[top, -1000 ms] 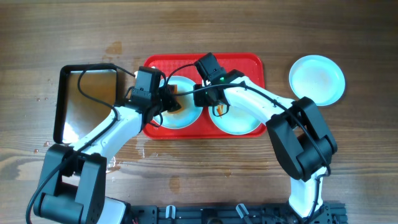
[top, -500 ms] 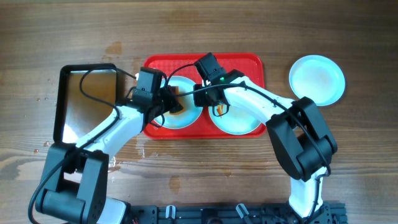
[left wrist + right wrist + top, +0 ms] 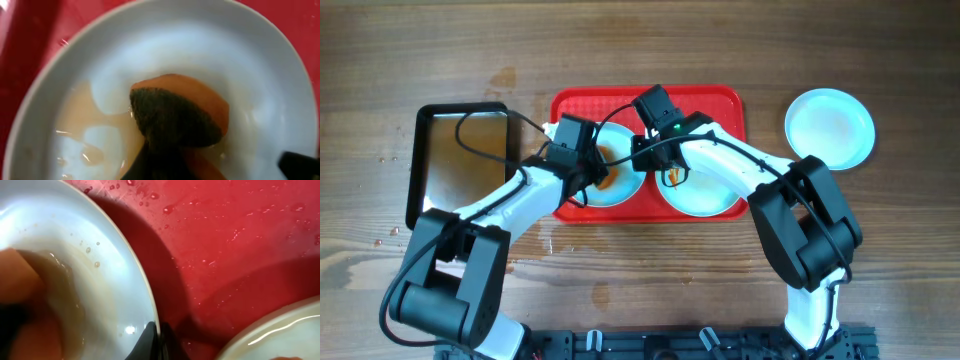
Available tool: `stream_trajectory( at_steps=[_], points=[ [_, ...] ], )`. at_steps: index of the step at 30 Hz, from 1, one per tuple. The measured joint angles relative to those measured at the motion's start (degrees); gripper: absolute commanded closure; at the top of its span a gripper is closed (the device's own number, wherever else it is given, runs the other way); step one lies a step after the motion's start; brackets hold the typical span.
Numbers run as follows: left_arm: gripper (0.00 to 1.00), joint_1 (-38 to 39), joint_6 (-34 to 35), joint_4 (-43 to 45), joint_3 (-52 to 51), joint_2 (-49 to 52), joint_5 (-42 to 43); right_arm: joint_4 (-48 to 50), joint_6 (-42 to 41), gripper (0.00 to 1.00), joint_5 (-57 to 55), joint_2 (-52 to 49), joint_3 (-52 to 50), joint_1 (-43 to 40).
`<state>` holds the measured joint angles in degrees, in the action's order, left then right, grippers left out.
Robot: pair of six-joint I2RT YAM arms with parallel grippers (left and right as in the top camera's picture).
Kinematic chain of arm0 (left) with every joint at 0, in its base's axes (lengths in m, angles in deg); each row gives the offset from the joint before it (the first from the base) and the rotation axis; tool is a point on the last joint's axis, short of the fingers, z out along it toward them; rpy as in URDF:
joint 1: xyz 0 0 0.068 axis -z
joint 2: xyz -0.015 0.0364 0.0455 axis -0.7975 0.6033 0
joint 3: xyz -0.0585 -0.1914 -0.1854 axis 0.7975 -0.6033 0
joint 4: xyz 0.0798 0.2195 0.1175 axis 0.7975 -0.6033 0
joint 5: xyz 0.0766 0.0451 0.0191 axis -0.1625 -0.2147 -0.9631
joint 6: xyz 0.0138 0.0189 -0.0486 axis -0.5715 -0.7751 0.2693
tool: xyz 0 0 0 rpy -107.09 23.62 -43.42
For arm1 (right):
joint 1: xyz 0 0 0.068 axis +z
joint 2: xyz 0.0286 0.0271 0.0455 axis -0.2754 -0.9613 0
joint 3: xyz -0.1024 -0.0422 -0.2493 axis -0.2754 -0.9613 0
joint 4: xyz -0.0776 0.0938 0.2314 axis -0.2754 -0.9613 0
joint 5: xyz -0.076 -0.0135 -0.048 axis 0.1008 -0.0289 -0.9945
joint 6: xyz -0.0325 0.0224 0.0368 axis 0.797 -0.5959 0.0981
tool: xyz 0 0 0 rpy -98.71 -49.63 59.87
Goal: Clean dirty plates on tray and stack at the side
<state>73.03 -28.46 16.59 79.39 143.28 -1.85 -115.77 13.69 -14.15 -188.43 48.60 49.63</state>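
Pressing: left gripper [image 3: 591, 171] clenched on sponge [image 3: 178, 113] inside smeared plate [image 3: 240, 60] | right gripper [image 3: 156, 339] pinching that plate's rim | tray [image 3: 240, 240] wet.

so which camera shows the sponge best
Left wrist: the sponge fills mid-frame, orange with a dark scrub face, on the wet plate. Overhead shows only a small orange sliver; right wrist just a blurred orange patch at its left edge.
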Motion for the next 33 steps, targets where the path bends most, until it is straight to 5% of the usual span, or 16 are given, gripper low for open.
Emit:
stream_trajectory(
  at_steps=[14,19,23,33],
  points=[
    [0.96,-0.1,-8.6,-3.8,-0.6,-8.7,-24.8,0.0,0.0,0.96,0.5,0.0,0.0,0.0],
    [0.96,-2.4,-7.1,-6.1,-0.7,-18.1,-22.4,-0.1,0.6,0.96,0.6,0.0,0.0,0.0],
    [0.96,-11.6,-4.9,-10.4,-0.7,-25.0,-19.1,-0.2,1.9,0.96,0.8,1.8,0.0,0.0],
    [0.96,-29.9,-4.2,-15.2,-0.8,-20.9,-6.8,-1.0,11.6,0.96,-7.2,14.0,2.9,0.0]
  ],
)
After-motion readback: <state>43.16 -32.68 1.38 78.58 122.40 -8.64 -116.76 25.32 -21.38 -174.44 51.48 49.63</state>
